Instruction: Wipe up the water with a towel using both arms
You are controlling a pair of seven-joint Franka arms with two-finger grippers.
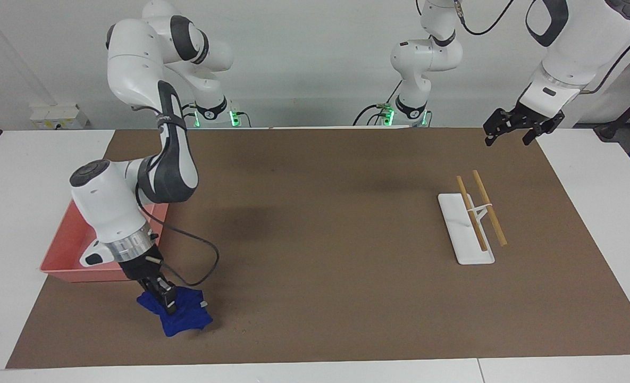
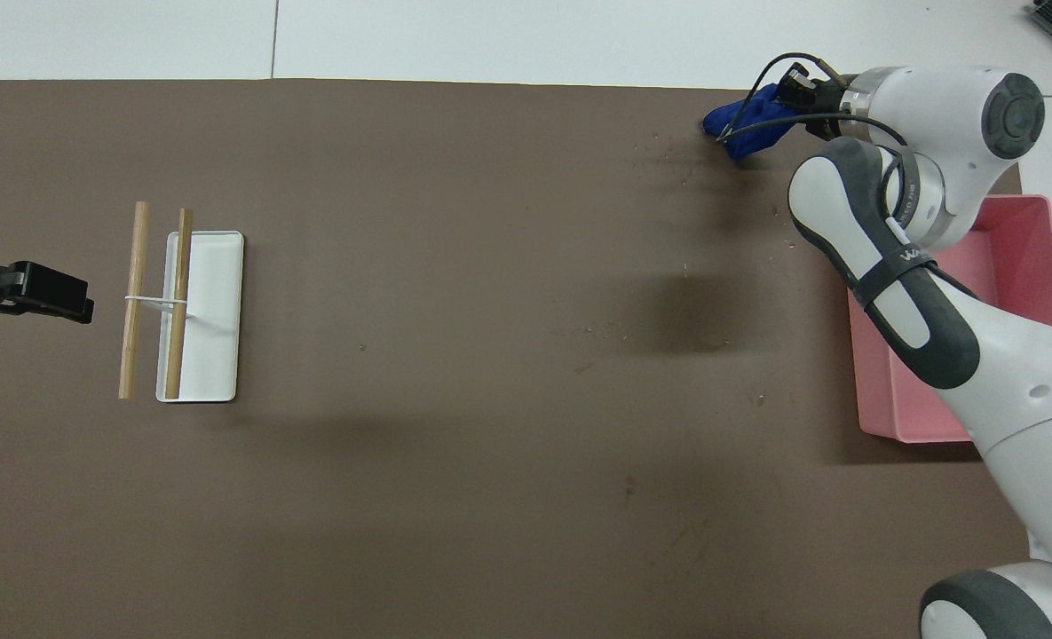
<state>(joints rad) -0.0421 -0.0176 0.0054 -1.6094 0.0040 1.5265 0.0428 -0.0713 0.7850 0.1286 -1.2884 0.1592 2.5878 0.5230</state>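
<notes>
Facing view first: the right gripper [image 1: 167, 304] is down at the mat, fingers pinched tight into the towel [image 1: 179, 317], a bunched deep-blue cloth with a small white tag showing. The towel sits on the brown mat [image 1: 325, 223], just beside the pink tray [image 1: 65, 258] and farther from the robots than it, close to the mat's edge. A black cable loops from the wrist over the mat beside the tray. Faint pale specks of water [image 1: 235, 319] dot the mat just beside the towel, toward the left arm's end. Over at that end, the left gripper [image 1: 511, 130] hangs in the air above the mat's corner, fingers spread wide, holding nothing; that arm waits. Well apart from the tray, a white holder [image 1: 455, 234] lies on the mat with two wooden sticks [image 1: 479, 210] propped across it, tied by a white band.

Now the overhead view: the right gripper [image 2: 801, 93] reaches past the pink tray [image 2: 1023, 266] to the mat's outer edge, clamped on the towel [image 2: 743, 120]. Small droplets of water [image 2: 672, 155] glisten just beside the cloth. The left gripper [image 2: 82, 311] pokes in at the frame's edge, beside the wooden sticks [image 2: 157, 302] and white holder [image 2: 215, 311], well apart from the tray.
</notes>
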